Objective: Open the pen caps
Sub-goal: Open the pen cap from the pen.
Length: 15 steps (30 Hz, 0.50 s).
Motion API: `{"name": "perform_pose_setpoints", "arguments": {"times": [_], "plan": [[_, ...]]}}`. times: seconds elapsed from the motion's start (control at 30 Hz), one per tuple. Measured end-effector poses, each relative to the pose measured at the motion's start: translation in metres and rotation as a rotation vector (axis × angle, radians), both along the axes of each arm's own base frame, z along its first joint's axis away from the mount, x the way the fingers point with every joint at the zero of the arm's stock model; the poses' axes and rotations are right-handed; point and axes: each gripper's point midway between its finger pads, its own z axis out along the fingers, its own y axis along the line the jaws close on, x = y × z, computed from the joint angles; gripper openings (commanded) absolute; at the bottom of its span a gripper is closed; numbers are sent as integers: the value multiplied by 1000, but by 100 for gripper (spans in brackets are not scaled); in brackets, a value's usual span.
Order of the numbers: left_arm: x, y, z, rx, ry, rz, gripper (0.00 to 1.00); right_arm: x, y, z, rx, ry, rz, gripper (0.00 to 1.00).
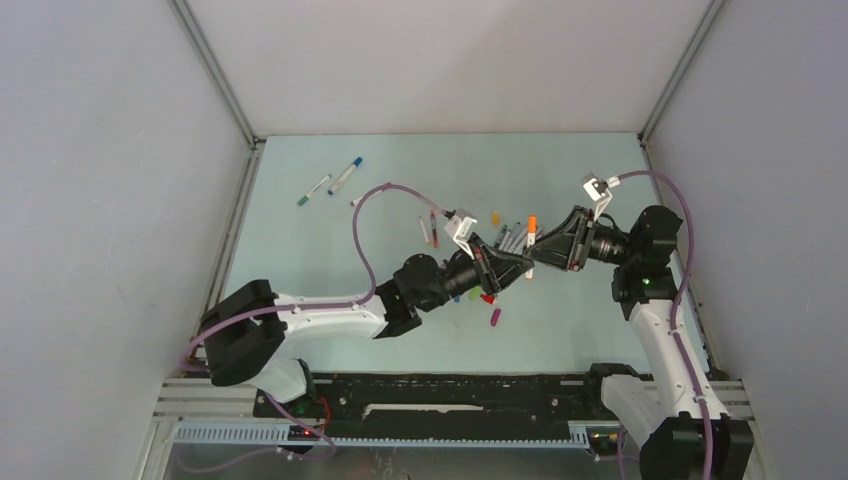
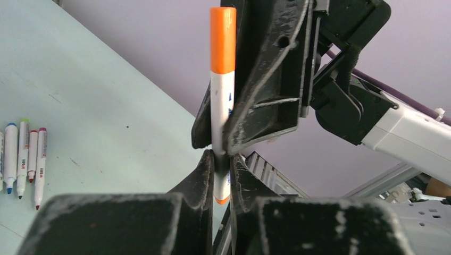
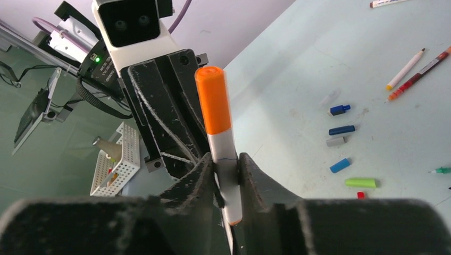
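Note:
A white pen [image 1: 530, 240] with an orange pen cap [image 1: 532, 222] stands upright above the middle of the table, held between both grippers. My left gripper [image 2: 220, 170] is shut on the barrel's lower end, just above its orange tip. In the right wrist view my right gripper [image 3: 226, 170] has both fingers pressed on the white barrel below the orange cap [image 3: 213, 101]. The cap [image 2: 223, 40] sits on the pen. Loose pen caps lie on the table: blue [image 3: 340, 165], green [image 3: 361, 183], grey [image 3: 336, 141], dark blue [image 3: 341, 129].
Several uncapped pens [image 2: 24, 159] lie side by side on the table. Two more pens [image 1: 344, 176] lie at the back left. A magenta cap [image 1: 495, 317] and a yellow cap [image 1: 495, 217] lie near the grippers. Grey walls close in the table.

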Motion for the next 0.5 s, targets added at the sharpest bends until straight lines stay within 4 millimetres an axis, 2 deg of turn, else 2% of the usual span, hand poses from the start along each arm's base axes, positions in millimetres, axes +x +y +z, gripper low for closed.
{"name": "perform_pose_setpoints", "arguments": {"times": [0.07,0.13,0.33,0.4,0.47,0.5], "plan": [[-1,-1,2,-6,2,-5,14,0,1,-1,-1,-4,2,0],[-1,-2,4,-9,5,-4,22,2,0,-1,-4,-25,-1,0],[-5,-1,2,8,-5,-12,60,-1,1,-1,-10,-52,17,0],[-7,6,4,17,-22,-5,77,-2,0,-2,-16,-71,30,0],[-11,23,9,22,-48,15,98,-4,0,-4,-24,-94,43,0],[-13,33,12,23,-61,31,99,-5,-1,-6,-29,-108,51,0]]}}
